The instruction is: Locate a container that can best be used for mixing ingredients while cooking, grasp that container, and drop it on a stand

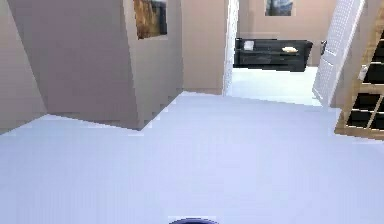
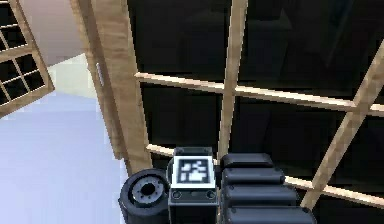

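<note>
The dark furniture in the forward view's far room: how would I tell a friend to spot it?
Follow the pale floor to the opening left of the white door. In the room beyond, a low, wide dark piece of furniture stands under a framed picture. It alone is near-black among that room's pale walls.

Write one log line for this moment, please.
phase: likely searching | ahead: doorway, dark furniture | side: arm, wood-framed dark panes | held: cannot tell
</note>
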Tool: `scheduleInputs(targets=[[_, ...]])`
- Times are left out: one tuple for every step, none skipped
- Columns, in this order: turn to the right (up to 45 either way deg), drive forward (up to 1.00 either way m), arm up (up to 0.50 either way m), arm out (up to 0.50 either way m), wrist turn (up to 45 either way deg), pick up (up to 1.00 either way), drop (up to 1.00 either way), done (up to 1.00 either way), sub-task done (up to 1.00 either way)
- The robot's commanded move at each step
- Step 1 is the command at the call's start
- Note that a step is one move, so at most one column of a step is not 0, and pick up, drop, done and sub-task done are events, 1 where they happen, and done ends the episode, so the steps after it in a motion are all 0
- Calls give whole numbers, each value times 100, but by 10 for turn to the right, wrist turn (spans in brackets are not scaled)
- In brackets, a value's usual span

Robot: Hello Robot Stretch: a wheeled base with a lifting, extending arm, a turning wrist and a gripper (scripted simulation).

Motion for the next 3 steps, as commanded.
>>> scheduleInputs(targets=[[0, 55, 0, 0, 0, 0, 0, 0, 0], [210, 0, 0, 0, 0, 0, 0, 0, 0], [0, 100, 0, 0, 0, 0, 0, 0, 0]])
